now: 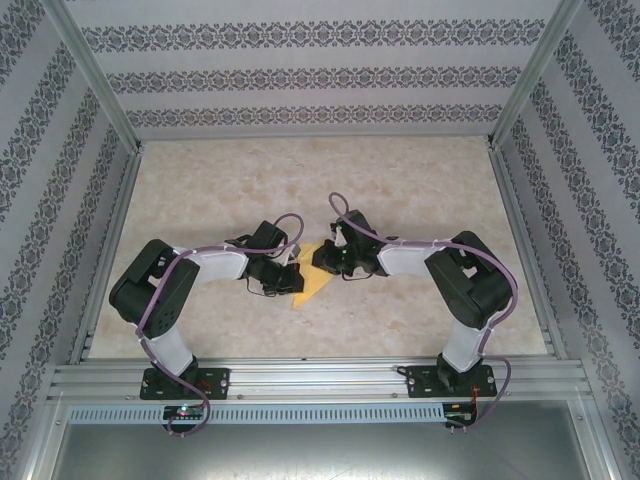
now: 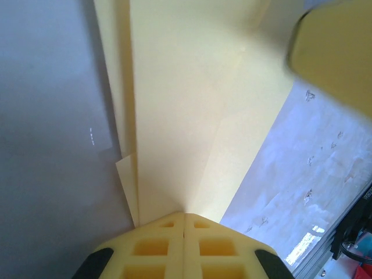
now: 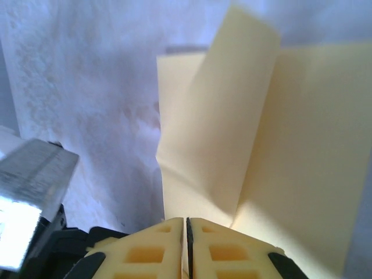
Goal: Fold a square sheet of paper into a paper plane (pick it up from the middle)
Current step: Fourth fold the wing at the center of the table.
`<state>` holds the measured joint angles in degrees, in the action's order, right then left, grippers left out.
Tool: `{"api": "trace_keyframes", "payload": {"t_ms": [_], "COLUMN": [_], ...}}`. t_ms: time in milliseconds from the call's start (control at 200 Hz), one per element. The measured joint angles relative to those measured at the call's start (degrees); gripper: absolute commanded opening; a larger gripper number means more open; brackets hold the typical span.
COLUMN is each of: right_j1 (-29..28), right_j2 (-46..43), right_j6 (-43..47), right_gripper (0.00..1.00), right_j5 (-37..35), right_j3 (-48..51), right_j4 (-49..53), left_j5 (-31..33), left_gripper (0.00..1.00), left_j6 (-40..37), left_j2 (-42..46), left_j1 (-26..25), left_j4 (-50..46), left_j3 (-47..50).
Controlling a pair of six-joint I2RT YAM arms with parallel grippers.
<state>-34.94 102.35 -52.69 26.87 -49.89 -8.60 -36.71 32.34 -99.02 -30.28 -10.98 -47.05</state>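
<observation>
The yellow square sheet of paper [image 1: 311,277] is folded into a pointed wedge and lies on the table under both grippers, near the table's middle. My left gripper [image 1: 291,268] is shut on one end of it. In the left wrist view the left gripper [image 2: 185,214] pinches the paper [image 2: 186,110], whose layered folds and long crease run away from the jaws. My right gripper [image 1: 324,259] is closing on the other end. In the right wrist view the right gripper [image 3: 186,220] is closing on the paper [image 3: 290,145], and one flap [image 3: 226,116] stands up from it.
The marbled tabletop [image 1: 400,190] is ringed by patterned walls and aluminium posts. A metal rail [image 1: 320,378] runs along the near edge by the arm bases. A blurred yellow finger [image 2: 334,52] of the right gripper looms at the upper right of the left wrist view.
</observation>
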Motion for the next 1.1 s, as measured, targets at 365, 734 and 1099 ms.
{"api": "trace_keyframes", "payload": {"t_ms": [365,734,1099], "right_j1": [-2.1,0.2,8.7], "right_j2": [5.2,8.8,11.9], "right_j6": [0.5,1.6,4.6], "right_gripper": [0.08,0.1,0.11], "right_j5": [0.4,2.6,2.9], "right_j3": [-3.7,-6.4,-11.7], "right_j4": [-1.1,1.4,4.0], "left_j5": [-0.2,-0.1,-0.1], "left_gripper": [0.02,0.0,0.0], "left_j6": [-0.5,-0.4,-0.4], "left_j2": [0.0,0.0,-0.1], "left_j1": [0.0,0.0,0.0], "left_j4": [-0.2,-0.4,-0.4], "left_j3": [0.0,-0.1,-0.1]}}
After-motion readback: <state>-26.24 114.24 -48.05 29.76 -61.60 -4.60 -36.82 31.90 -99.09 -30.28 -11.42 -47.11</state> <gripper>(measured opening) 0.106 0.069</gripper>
